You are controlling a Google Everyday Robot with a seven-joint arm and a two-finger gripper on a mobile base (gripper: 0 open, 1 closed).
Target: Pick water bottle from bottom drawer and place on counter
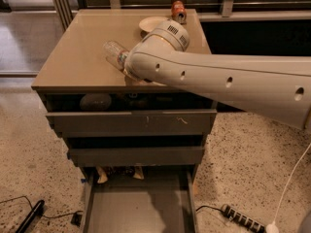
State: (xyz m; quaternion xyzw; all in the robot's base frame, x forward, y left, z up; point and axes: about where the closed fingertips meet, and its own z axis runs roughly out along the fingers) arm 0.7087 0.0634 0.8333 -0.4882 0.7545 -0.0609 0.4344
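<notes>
Mostly hidden, gripper [126, 63] (barcoded wrist [167, 37]) at water bottle [112, 51].

Water bottle [114, 53] at counter [73, 57] centre, poking toward 10 o'clock from the arm [218, 81] end; hand hidden behind that end. Plate [149, 23] at 12 o'clock, can [178, 11] behind it. Bottom drawer [138, 210] out at 6 o'clock; power strip [241, 218] on floor at 4.

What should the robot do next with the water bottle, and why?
Probably let go of the water bottle on the counter. It lies tilted on its side on the counter's bare left part, poking out from behind the end of the arm, where the tool is hidden. The bottom drawer stands open below, so the pick looks done and only the letting go seems left.
</notes>
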